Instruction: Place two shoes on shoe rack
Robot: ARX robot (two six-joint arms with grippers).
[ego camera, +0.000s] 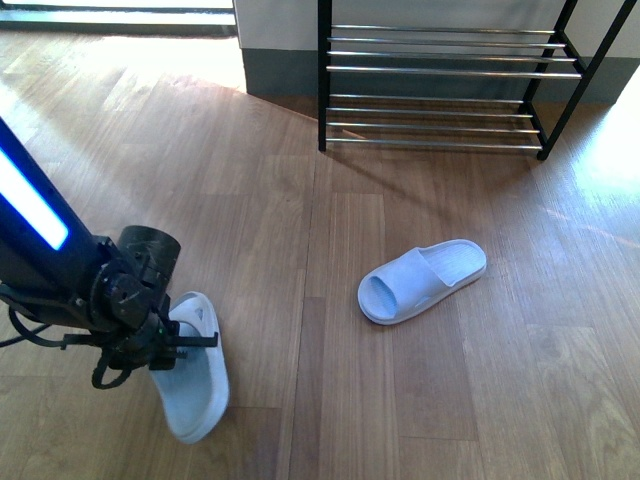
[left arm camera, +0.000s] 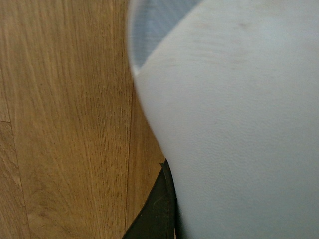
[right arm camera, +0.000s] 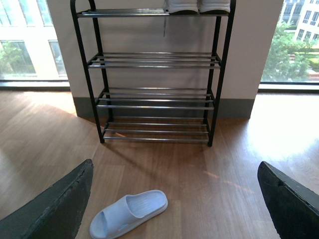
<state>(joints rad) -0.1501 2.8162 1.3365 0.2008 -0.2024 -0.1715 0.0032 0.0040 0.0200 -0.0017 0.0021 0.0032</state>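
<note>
The shoes on the floor are two pale blue slide slippers, not grey sneakers. My left gripper [ego camera: 185, 335] is shut on one slipper [ego camera: 195, 385] at the near left, just above the wooden floor. That slipper fills the left wrist view [left arm camera: 234, 124], beside one dark finger [left arm camera: 157, 214]. The other slipper [ego camera: 422, 281] lies flat mid-floor and shows in the right wrist view [right arm camera: 128, 213]. My right gripper [right arm camera: 175, 169] is open and empty, facing the black shoe rack [right arm camera: 154, 62]. The rack [ego camera: 450, 70] stands at the back wall.
Two white-soled shoes [right arm camera: 198, 5] stand on the rack's top shelf, cut off by the frame. The lower chrome-rod shelves hold nothing. A grey skirting and a white wall are behind the rack. Windows flank it.
</note>
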